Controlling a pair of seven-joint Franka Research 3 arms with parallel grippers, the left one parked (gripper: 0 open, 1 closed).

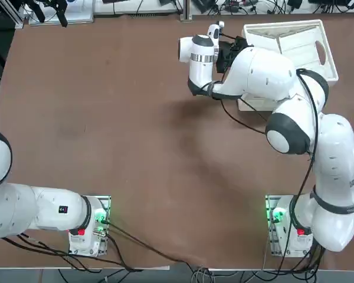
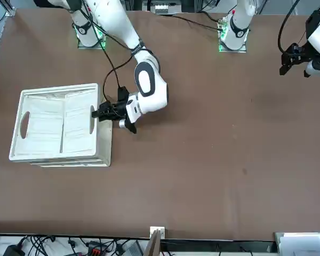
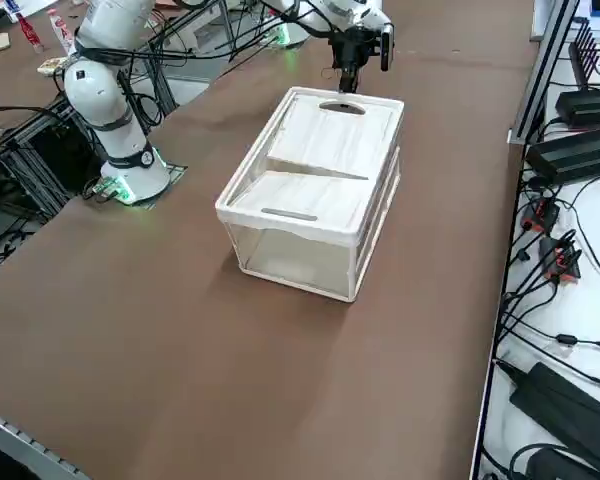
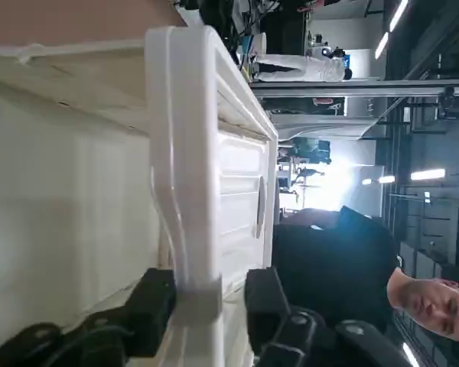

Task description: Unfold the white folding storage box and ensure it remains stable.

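Note:
The white folding storage box [image 1: 283, 28] stands raised as a boxy crate at the table's far right; its rim [image 3: 298, 224] is up on see-through side walls. Inside, just under the rim, two white panels [image 2: 48, 125] lie flat. My right gripper [image 2: 100, 113] is at the short end of the box that faces the middle of the table, at rim height. In the right wrist view the fingers [image 4: 206, 294] straddle the rim [image 4: 185, 153]. One finger [image 4: 151, 304] is against it and the other [image 4: 264, 300] stands a little off. The gripper is open.
The brown table [image 1: 106, 118] stretches wide to the left of the box. Black power units and cables [image 3: 570, 150] line the shelf beside the table's right edge. A person in dark clothes [image 4: 336, 260] stands beyond the table.

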